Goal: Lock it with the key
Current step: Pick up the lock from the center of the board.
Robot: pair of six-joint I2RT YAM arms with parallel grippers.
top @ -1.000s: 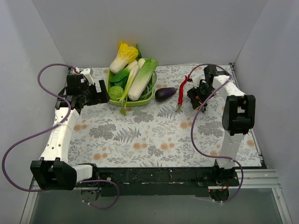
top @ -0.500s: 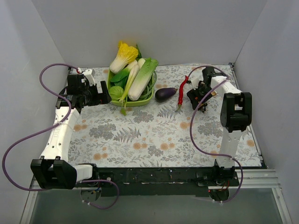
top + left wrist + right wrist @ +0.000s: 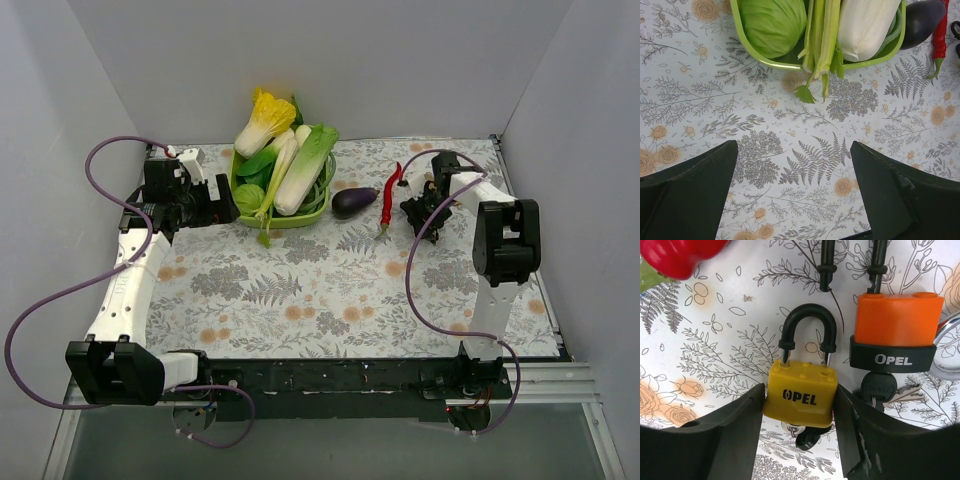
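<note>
From above, the right gripper (image 3: 420, 211) sits by the chili (image 3: 390, 186) near the cloth's (image 3: 300, 290) far right edge; left wrist: the left gripper (image 3: 793, 150) gapes over bare cloth before the basket (image 3: 790, 64) rim; right wrist: fingers (image 3: 730, 440) clamp the yellow padlock (image 3: 800, 396) lengthwise, shackle (image 3: 807, 320) pointing away, key (image 3: 805, 438) nearest.

The yellow padlock (image 3: 799, 397) looks glossy plastic, its shackle (image 3: 807, 311) black-coated metal, the tablecloth (image 3: 715, 355) matt.
</note>
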